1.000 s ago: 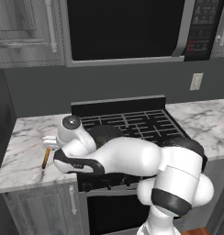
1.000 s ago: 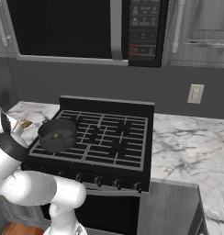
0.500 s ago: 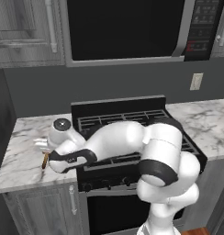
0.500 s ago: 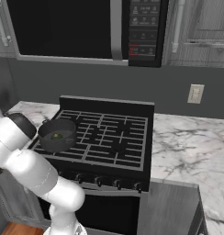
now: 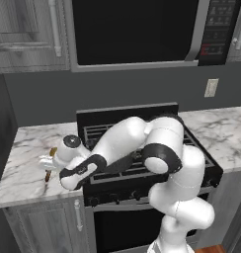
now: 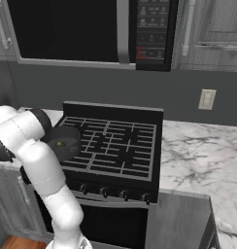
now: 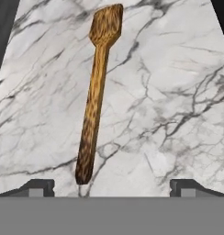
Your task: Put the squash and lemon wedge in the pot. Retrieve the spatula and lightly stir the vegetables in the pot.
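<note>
From the left base view, my arm bends low over the marble tabletop [image 5: 28,148] left of the stove [image 5: 142,163], and the wooden spatula [image 5: 50,164] lies just past my wrist, partly hidden by it.

From the right base view, the squat dark grey pot [image 6: 64,142] sits on the stove's left front grate with something small and greenish inside; I judge both vegetables are in, though I cannot separate them here.

From the hand view, my pincer [image 7: 111,187] hovers wide and empty over the spatula, its two dark tips far apart, the handle's end near the left tip. The spatula is slender, grainy brown wood with a small angular flat head, lying flat on smooth veined marble. I should centre over the handle, descend until the tips straddle it, then close gently.
</note>
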You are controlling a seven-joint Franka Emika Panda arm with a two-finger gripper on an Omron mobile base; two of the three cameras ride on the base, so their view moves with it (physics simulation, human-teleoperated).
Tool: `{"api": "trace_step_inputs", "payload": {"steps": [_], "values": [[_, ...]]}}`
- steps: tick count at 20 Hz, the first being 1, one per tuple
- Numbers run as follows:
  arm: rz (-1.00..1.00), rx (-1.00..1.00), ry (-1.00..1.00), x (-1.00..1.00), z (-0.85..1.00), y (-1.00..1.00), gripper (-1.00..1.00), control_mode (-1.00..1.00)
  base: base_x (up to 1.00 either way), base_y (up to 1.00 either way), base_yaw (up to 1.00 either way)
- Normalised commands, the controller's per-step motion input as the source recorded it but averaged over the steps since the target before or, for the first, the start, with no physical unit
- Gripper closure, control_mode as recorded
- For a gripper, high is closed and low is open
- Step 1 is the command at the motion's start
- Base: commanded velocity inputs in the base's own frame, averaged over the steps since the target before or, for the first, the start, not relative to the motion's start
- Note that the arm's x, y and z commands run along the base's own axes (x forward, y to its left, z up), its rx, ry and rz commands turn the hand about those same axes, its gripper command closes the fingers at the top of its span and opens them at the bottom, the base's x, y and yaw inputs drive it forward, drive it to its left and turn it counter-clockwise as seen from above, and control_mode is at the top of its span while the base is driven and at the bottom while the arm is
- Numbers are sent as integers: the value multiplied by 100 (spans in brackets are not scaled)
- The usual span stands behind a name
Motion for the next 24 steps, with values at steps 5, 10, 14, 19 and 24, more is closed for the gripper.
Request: {"api": "trace_step_inputs", "payload": {"steps": [5, 10, 14, 19, 24], "values": [[0, 0, 3, 4, -17, 26, -100, -100, 0, 0, 0], [0, 0, 1, 6, -3, 30, -100, -100, 0, 0, 0], [0, 0, 0, 9, 1, 23, -100, -100, 0, 0, 0], [0, -1, 0, 4, 0, 26, -100, -100, 0, 0, 0], [0, -3, 0, 2, 5, 24, -100, -100, 0, 0, 0]]}}
